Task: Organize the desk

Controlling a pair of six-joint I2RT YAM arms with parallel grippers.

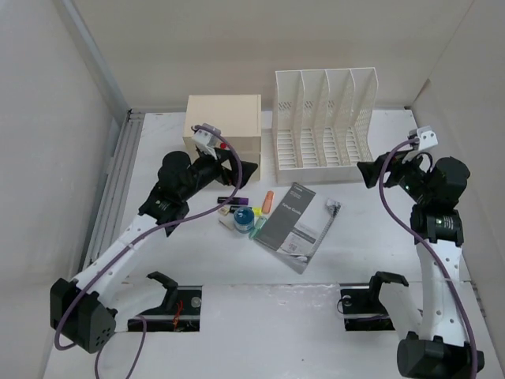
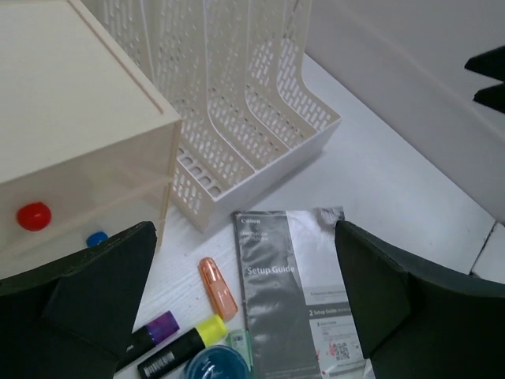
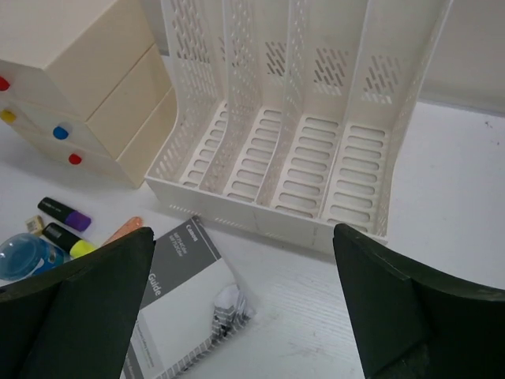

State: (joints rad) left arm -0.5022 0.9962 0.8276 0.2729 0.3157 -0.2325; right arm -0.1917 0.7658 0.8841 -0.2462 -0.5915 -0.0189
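On the white desk, a grey Setup Guide booklet lies in the middle. Left of it are an orange cap-shaped piece, a purple-capped marker, a yellow-capped highlighter and a blue round object. My left gripper hovers open above these small items, in front of the drawer box, holding nothing. In its wrist view the booklet and the orange piece lie between the fingers. My right gripper is open and empty, right of the booklet and facing the file rack.
A cream drawer box with coloured knobs stands at the back left. Beside it stands a white slotted file rack with several slots. Pale walls close in the back and both sides. Two dark cut-outs sit at the front edge.
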